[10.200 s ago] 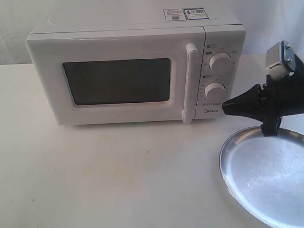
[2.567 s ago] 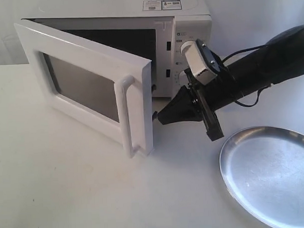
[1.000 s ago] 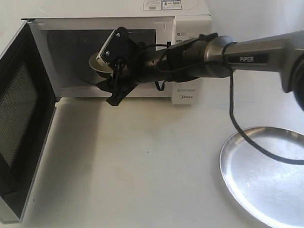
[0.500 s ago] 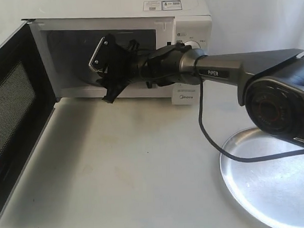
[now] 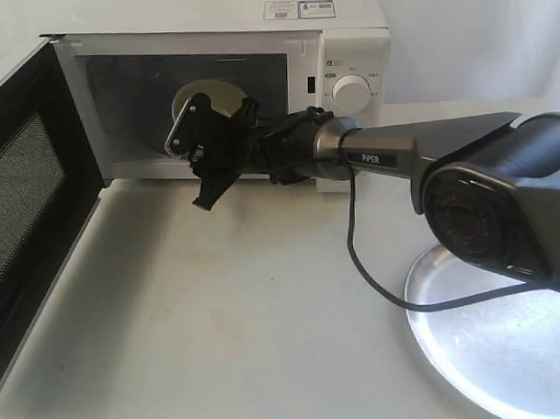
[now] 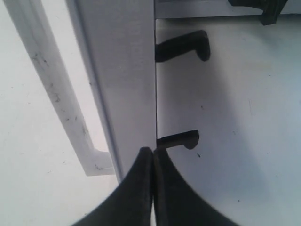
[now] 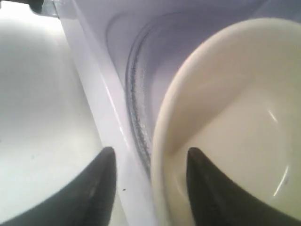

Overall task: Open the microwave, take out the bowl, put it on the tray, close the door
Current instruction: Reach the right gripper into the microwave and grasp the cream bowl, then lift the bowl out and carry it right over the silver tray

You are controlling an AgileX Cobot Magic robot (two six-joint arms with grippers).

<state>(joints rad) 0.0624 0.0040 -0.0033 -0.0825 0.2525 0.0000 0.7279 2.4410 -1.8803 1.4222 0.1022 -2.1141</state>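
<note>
Standing here, I see the microwave (image 5: 209, 17) at twelve o'clock with its door (image 5: 22, 209) flung wide at nine. The tray (image 5: 487, 349) waits at four. The bowl (image 5: 216, 94) sits inside the cavity.

In the left wrist view, the left gripper (image 6: 153, 157) is pinched together on nothing, beside the door's edge and its latch hooks (image 6: 181, 47).

In the right wrist view (the telling one), the right gripper (image 7: 148, 157) is spread wide, straddling the bowl's near rim.

I'd say the taking-out step is in hand. Next it should pinch the rim, then lift clear of the sill.
</note>
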